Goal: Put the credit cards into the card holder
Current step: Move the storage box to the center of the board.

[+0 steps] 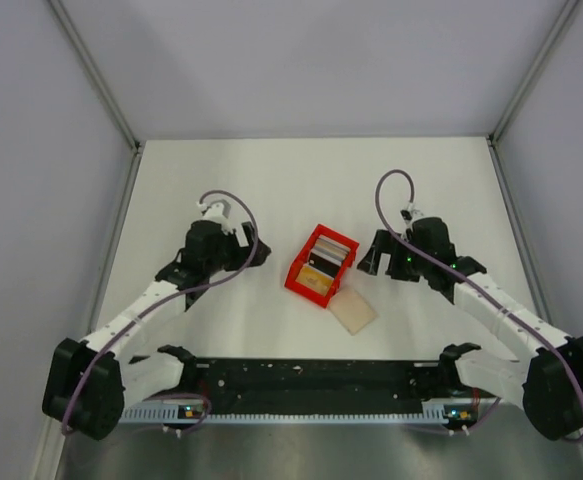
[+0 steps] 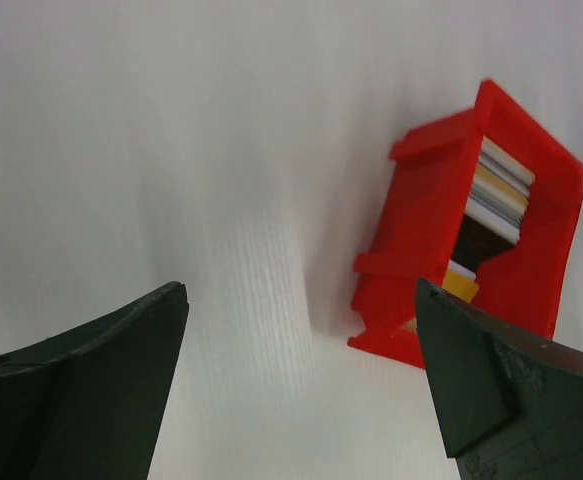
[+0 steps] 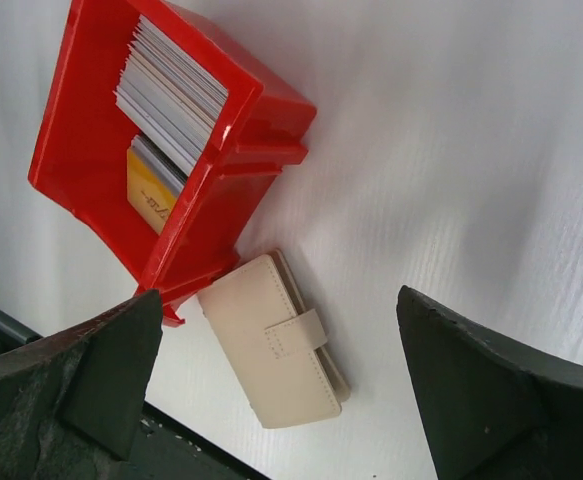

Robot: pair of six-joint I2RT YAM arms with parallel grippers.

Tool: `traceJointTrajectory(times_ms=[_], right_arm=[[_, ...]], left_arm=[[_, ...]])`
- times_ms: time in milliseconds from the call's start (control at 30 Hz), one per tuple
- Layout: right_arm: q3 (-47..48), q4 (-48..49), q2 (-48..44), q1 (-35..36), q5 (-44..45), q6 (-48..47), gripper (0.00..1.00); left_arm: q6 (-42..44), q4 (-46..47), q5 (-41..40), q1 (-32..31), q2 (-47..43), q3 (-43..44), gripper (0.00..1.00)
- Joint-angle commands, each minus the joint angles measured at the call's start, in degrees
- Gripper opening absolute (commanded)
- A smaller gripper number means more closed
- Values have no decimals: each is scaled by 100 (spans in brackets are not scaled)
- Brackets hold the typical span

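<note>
Between the left gripper (image 2: 299,300) and the right gripper (image 3: 279,300) lies everything the task needs, and neither holds anything: both have their jaws spread wide and empty above the counter (image 1: 221,180). The job looks to be at its opening step, the approach, with no card lifted and none stowed.

The credit cards (image 3: 171,90) stand on edge in a packed row inside a red tray (image 3: 233,205), ahead and to the right of the left gripper and ahead and to the left of the right gripper. White, grey, black and orange-yellow edges show.

The card holder (image 3: 271,350) lies flat on the counter, a little to the left of the right gripper and just beside the near corner of the tray. It is pale beige, soft-looking and stitched, folded shut with a small strap tab across its edge.

Next, I judge, both grippers must go to the tray and its cards, before the holder is opened.
</note>
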Motion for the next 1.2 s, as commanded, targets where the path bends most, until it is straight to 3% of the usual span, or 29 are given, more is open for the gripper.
traceJointTrajectory(times_ms=[0, 233, 467, 767, 1167], right_arm=[[290, 459, 399, 98, -78, 403, 99], [571, 767, 961, 317, -228, 833, 96], [668, 1233, 1576, 564, -193, 1572, 94], [887, 1611, 2218, 573, -281, 1915, 94], [1705, 1330, 2842, 538, 97, 1863, 94]], left_arm=[[-131, 457, 114, -763, 438, -104, 97], [-193, 792, 351, -1230, 905, -60, 90], [-228, 1469, 1080, -1502, 1327, -122, 83], [-395, 2295, 1309, -1678, 1924, -60, 81], [-466, 2700, 1476, -1696, 3278, 1152, 78]])
